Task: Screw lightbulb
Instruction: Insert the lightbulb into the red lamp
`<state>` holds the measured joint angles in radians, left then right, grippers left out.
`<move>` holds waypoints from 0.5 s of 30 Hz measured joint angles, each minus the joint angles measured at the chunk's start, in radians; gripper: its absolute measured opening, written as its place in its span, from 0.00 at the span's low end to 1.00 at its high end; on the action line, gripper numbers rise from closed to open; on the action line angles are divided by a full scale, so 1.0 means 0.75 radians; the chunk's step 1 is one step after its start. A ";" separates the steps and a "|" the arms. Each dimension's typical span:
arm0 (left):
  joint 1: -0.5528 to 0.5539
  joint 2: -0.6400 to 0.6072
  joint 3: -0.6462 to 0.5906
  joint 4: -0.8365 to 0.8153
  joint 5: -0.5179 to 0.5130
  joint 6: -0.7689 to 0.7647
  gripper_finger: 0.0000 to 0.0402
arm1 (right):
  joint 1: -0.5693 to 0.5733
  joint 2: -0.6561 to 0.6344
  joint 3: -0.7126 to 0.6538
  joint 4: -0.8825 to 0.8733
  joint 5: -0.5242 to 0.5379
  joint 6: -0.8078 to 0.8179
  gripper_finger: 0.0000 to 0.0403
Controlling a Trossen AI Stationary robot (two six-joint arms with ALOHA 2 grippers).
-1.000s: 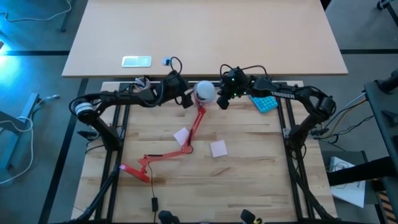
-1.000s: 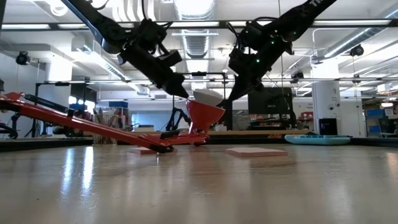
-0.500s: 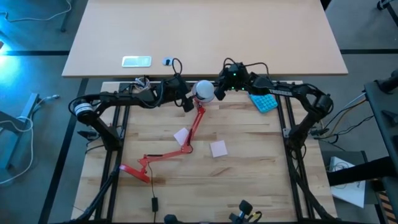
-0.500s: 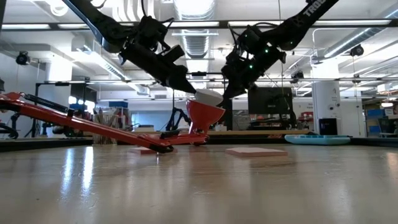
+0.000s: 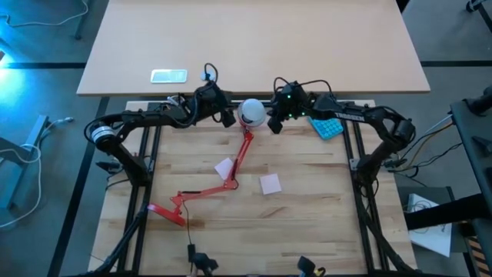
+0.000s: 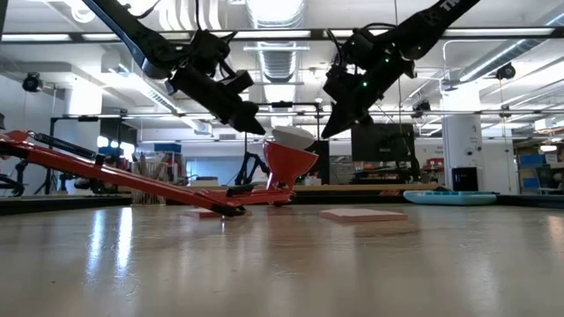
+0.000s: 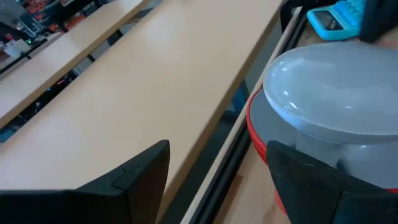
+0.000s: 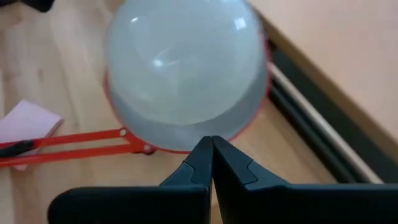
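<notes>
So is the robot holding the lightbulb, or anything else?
No. The lightbulb sits in the red lamp, and no finger touches it. The left gripper is open beside it; the right gripper is shut on nothing, just short of it.

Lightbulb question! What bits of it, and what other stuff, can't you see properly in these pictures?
- The lightbulb: its screw base is hidden in every view, sunk inside the red lamp shade. Only the white dome shows, so how far it is screwed in cannot be told.
- Blue object, high view: partly under the right arm and too small to name.
- Flat pale thing on the far table, high view: too small to name.
</notes>
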<state>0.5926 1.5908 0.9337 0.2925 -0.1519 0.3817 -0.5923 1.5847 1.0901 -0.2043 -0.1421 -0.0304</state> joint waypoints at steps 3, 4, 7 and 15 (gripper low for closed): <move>0.005 -0.002 0.000 -0.002 0.006 -0.004 0.64 | -0.010 -0.017 0.000 0.033 0.035 -0.017 0.01; 0.004 -0.002 0.000 -0.005 0.011 -0.008 0.64 | -0.015 -0.018 0.000 0.051 0.055 -0.024 0.01; -0.021 -0.005 0.001 -0.024 0.016 -0.025 0.64 | -0.022 -0.018 0.000 0.087 0.088 -0.040 0.01; -0.051 -0.063 0.001 -0.099 0.017 -0.042 0.64 | -0.028 -0.042 0.000 0.106 0.087 -0.061 0.01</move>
<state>0.5541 1.5439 0.9340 0.2180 -0.1394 0.3500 -0.6136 1.5530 1.0901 -0.1247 -0.0769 -0.0765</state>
